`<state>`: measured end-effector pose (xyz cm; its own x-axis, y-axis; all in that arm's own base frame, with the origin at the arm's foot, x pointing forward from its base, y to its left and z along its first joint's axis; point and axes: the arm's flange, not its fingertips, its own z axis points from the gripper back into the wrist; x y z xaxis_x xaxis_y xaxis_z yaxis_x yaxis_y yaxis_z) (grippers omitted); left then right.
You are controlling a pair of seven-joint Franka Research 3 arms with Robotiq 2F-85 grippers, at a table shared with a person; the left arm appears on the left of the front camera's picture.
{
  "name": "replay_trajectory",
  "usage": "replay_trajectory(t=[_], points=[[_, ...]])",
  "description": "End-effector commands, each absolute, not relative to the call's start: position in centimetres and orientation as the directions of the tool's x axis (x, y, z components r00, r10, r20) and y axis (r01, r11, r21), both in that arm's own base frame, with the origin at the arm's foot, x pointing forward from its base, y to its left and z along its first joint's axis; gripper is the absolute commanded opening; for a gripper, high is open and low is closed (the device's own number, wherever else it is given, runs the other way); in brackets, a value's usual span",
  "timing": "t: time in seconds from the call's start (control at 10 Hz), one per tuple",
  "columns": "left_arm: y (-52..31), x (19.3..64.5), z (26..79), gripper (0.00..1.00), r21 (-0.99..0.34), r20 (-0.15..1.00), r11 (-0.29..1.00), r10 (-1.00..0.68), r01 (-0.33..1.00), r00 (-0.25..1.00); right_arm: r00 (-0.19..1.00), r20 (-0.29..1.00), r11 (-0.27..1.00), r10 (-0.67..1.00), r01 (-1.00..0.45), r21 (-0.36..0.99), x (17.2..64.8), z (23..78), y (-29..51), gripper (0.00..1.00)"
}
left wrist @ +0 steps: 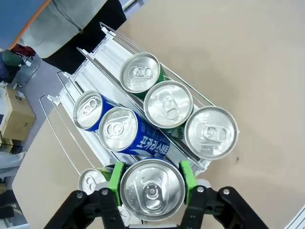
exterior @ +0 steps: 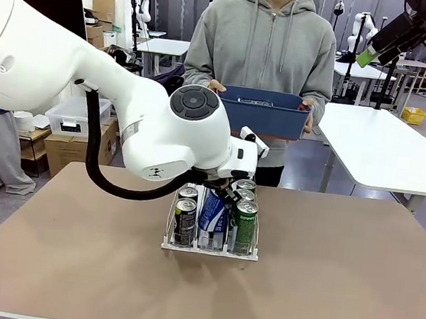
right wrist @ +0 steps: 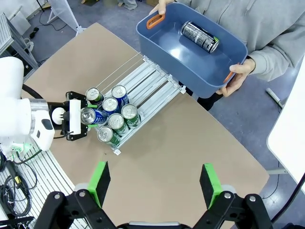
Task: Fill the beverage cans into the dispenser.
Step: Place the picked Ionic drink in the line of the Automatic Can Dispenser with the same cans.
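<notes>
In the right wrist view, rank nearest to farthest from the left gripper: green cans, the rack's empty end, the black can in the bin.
1. Green cans, beside the left gripper, at the rack's filled end.
2. Rack's empty end, toward the person.
3. Black can, lying in the blue bin.

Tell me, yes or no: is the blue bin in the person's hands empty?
No, one black can lies on its side on the floor of the blue bin.
</notes>
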<state>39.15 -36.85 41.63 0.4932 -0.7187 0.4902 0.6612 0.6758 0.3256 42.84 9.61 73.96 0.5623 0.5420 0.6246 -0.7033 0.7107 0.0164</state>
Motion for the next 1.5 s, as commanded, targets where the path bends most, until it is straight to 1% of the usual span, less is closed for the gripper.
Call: replay_trajectory(t=[0.0,0.2,0.3,0.5,0.8,1.2,1.4], points=[[-36.2,41.3,41.2,0.57,0.378,0.501,0.702,-0.703,0.603,0.504,0.554,0.631,0.698,0.543,-0.716,0.028,42.8,73.9,9.5,1.00],[-36.3,41.7,40.7,0.57,0.333,0.495,0.717,-0.686,0.612,0.534,0.554,0.631,0.698,0.543,-0.716,0.028,42.8,73.9,9.5,1.00],[-36.4,41.6,40.4,0.57,0.281,0.482,0.728,-0.671,0.626,0.563,0.554,0.631,0.698,0.543,-0.716,0.028,42.8,73.9,9.5,1.00],[-35.9,41.6,40.2,0.57,0.236,0.448,0.748,-0.650,0.620,0.613,0.554,0.631,0.698,0.543,-0.716,0.028,42.8,73.9,9.5,1.00],[-35.7,42.1,40.6,0.57,0.172,0.460,0.776,-0.608,0.607,0.648,0.554,0.631,0.698,0.543,-0.716,0.028,42.8,73.9,9.5,1.00],[-36.0,42.9,40.9,0.57,0.151,0.481,0.803,-0.569,0.576,0.667,0.554,0.631,0.698,0.543,-0.716,0.028,42.8,73.9,9.5,1.00],[-36.1,43.3,41.0,0.57,0.119,0.492,0.815,-0.545,0.568,0.679,0.554,0.631,0.698,0.543,-0.716,0.028,42.8,73.9,9.5,1.00]])
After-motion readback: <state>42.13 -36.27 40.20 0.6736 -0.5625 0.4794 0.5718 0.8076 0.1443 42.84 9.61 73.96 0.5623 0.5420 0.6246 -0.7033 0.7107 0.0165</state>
